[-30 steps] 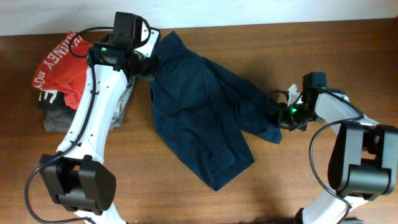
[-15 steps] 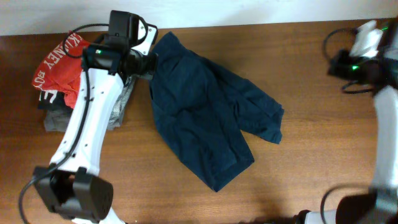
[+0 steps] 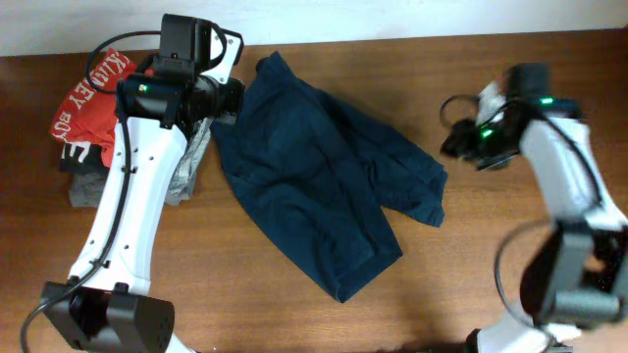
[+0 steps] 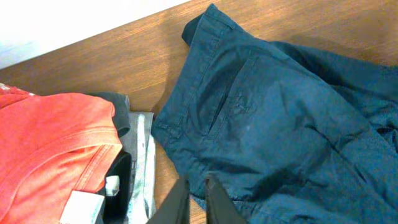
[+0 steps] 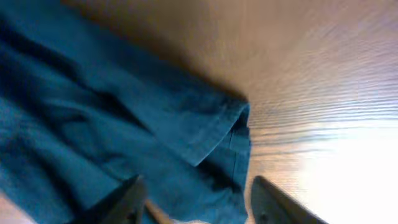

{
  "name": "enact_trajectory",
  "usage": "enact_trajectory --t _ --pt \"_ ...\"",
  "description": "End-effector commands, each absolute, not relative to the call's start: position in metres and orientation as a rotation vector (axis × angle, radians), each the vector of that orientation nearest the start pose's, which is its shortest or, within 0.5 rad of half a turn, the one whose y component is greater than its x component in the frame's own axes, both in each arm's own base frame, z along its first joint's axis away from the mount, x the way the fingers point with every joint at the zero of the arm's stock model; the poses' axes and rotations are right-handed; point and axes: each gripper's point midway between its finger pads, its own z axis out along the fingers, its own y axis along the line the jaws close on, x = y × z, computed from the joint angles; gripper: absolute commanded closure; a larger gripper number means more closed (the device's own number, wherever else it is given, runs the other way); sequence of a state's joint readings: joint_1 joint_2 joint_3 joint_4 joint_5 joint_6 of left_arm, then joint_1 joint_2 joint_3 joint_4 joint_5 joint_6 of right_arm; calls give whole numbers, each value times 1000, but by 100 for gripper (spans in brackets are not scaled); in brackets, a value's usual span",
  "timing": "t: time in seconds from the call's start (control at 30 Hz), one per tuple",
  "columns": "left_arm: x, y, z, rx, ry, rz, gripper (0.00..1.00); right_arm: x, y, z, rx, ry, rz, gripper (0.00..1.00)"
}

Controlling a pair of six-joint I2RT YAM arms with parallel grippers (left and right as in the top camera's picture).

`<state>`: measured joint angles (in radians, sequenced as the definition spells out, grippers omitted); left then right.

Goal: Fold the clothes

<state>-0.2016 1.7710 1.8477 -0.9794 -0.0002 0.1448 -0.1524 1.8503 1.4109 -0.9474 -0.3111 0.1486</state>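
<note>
A: From above we see the clothes (image 3: 324, 176) spread on the table (image 3: 510, 255), a little left of its middle; the long axis runs on a slant, from the far left by the left gripper (image 3: 234, 106) to the near right; a shorter lobe points right, toward the right gripper (image 3: 453, 145).

B: We agree; the left gripper sits at the far-left edge of the cloth; the right gripper hangs at the tip of that right lobe, touching or not we cannot tell; from this height we cannot tell how either pair of fingers stands.

A: As for writing, the red garment (image 3: 83, 108) at the far left bears white capital letters, crumpled; we cannot read a whole word; a grey garment (image 3: 86, 193) lies under it.

B: The left wrist view gives us what the overhead hides; a stitched band (image 4: 165, 118) edges the clothes on the side facing the red garment, and a slit pocket (image 4: 227, 102) lies just inside it; that end looks to us like a waist, pointing left; a white label (image 4: 81, 208) shows on the red cloth, too small for us to read.

A: There the fingers (image 4: 217, 205) stand a little apart, a narrow gap between them, over the near edge of the clothes; we see no cloth pinched.

B: The right wrist view is blurred; it shows a hemmed corner (image 5: 239, 124) of the clothes against bare wood; that gripper's two fingers stand wide apart, with cloth below the gap, clamped on nothing.
</note>
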Motion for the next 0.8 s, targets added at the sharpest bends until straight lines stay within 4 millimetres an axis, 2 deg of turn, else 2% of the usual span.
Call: enact_trajectory --t 0.0,0.13,0.17,0.2,0.27,0.4,0.43,0.47,0.6,0.77 --pt "457 -108 261 472 2410 -129 75 383 2 53 463 2966 469 38" --pt "470 -119 228 497 2458 -180 58 382 2 29 479 3013 472 56" --pt "476 -120 218 498 2468 -180 55 382 1 26 483 3015 469 73" --pt "485 -121 206 498 2472 -180 51 382 0 24 484 3019 458 85" --pt "503 -125 189 497 2462 -179 44 381 -7 23 491 3027 401 92" --pt "544 -132 159 486 2390 -176 32 371 -20 21 525 3062 316 96" --pt "552 -134 152 484 2375 -175 31 368 -24 21 540 3072 300 96" --pt "568 -137 137 481 2348 -174 31 361 -30 20 568 3092 281 96" --pt "592 -141 106 474 2305 -167 31 352 -33 20 570 3126 282 96" --pt "616 -146 96 458 2216 -167 31 345 -31 21 538 3158 288 87"
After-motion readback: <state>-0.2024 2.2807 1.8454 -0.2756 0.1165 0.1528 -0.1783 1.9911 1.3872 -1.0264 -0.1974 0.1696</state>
